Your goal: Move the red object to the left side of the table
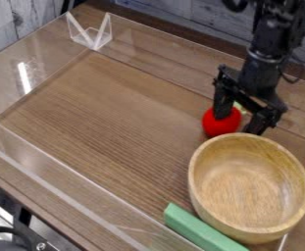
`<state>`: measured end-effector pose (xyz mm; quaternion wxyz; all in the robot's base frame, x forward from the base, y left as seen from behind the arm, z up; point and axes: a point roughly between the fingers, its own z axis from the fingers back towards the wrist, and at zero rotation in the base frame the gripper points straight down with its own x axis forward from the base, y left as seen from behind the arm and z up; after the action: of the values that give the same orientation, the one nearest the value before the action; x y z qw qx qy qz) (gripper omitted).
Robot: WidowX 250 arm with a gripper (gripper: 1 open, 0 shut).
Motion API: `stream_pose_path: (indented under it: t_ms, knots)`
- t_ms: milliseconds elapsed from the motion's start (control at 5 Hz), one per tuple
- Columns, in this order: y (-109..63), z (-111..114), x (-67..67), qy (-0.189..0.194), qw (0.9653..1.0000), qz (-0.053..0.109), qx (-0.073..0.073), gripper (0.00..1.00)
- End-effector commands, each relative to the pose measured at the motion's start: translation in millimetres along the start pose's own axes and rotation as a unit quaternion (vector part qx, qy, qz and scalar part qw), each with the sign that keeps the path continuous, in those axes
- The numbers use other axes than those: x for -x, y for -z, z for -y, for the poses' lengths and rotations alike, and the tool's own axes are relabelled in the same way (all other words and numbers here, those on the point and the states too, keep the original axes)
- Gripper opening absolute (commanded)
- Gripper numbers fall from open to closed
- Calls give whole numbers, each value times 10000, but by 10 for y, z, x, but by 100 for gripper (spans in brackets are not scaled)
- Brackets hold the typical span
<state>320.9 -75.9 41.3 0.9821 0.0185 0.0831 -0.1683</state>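
Across the camera view I see the table [102,118], brown wood grain, fenced by low clear acrylic walls, with a small folded clear piece [89,31] standing at its far left corner. Beyond the far edge the room is grey and blurred. At the near right sits a round wooden bowl [250,186], and I see nothing inside it. Just in front of it, at the near edge, a green flat block [201,229] lies aslant. Far of the bowl, at the right side, my gripper [246,108] points down, jaws spread wide, straddling the red object [219,122], which rests on the tabletop.
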Motion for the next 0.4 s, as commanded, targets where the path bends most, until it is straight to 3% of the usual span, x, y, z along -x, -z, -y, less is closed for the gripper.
stream_pose_path:
  t_ms: [0,200]
  knots:
    - [16,-45,-104,261,9995,175,-102,100]
    - [143,-65,-117,353,9992,123,-130,0]
